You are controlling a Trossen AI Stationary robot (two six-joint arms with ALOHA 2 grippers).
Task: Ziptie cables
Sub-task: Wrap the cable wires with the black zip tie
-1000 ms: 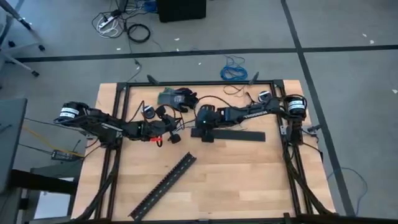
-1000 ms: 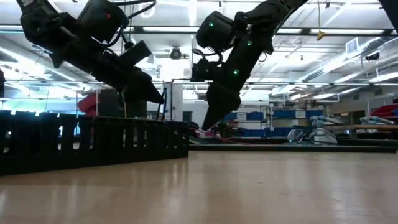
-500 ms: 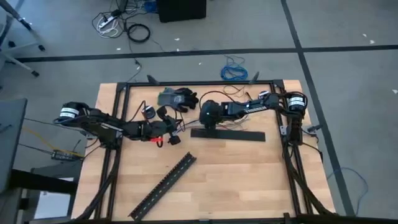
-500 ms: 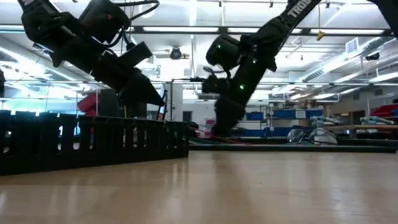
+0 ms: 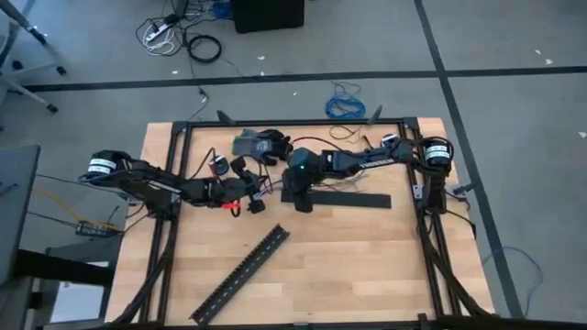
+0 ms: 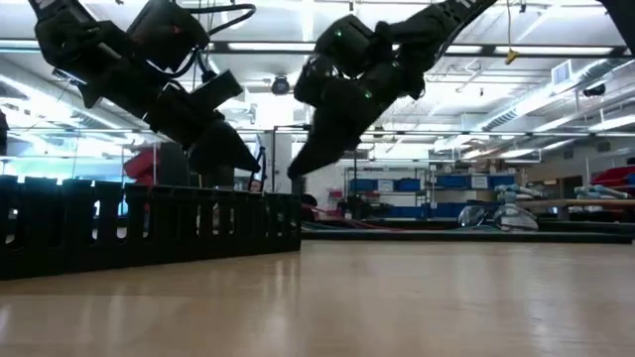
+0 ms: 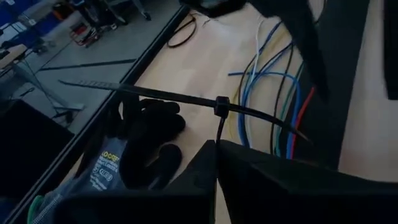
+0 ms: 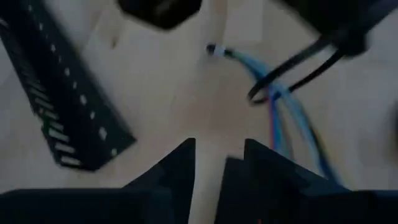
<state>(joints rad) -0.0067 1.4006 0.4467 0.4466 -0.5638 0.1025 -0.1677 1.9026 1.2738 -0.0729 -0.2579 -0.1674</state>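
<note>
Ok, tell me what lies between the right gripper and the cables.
Only bare wooden table, in the right wrist view; the open right gripper hovers short of the cables.

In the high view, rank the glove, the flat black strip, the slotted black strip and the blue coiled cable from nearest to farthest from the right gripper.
From the right gripper, in the high view:
1. Flat black strip, beside it on the table, toward the right arm's base.
2. Glove, near the table's far edge.
3. Slotted black strip, lying diagonally toward the near edge.
4. Blue coiled cable, on the floor beyond the table.

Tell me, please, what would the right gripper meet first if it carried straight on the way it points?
Probably the bare wooden table; the right gripper has open jaws, and depth is unclear.
</note>
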